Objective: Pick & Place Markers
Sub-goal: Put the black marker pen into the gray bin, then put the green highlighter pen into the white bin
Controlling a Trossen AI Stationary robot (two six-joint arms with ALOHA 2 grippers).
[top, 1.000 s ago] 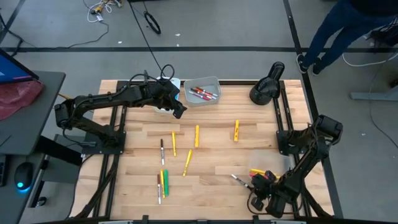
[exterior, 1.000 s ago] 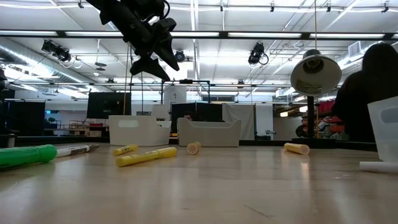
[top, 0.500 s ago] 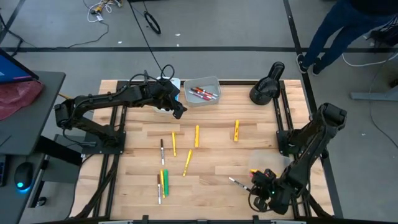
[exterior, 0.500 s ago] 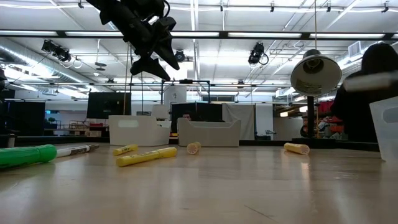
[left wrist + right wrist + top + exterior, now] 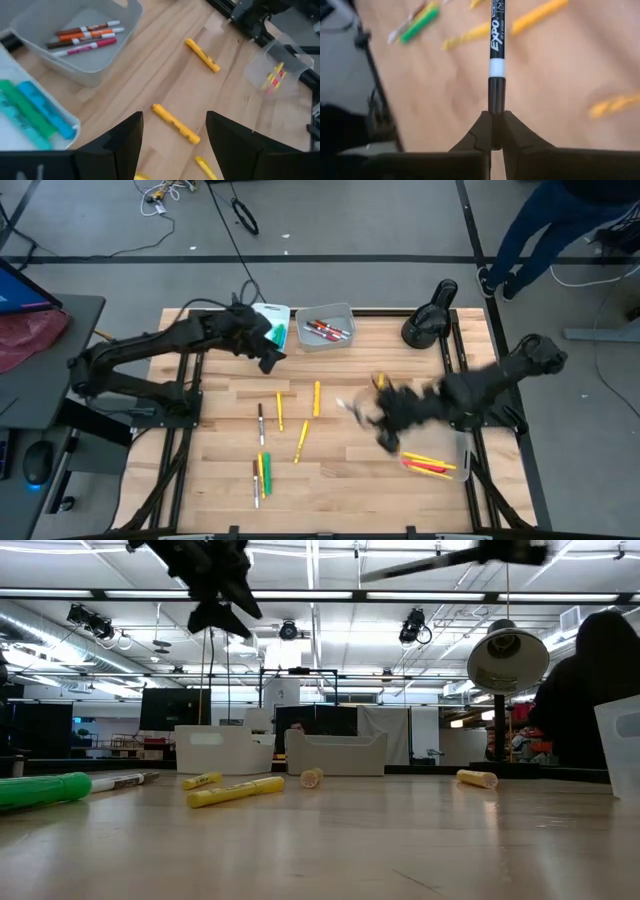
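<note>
Four markers (image 5: 82, 37) fill one bin (image 5: 100, 70); right end effector (image 5: 496, 131) pinches a black marker (image 5: 496, 60).

Non-task items: table and surroundings

Wooden table (image 5: 340, 480); grey bin (image 5: 335, 340) at far edge; clear bin (image 5: 455, 450) near right; black lamp (image 5: 428, 320); person (image 5: 560, 220) standing beyond the table.
</note>
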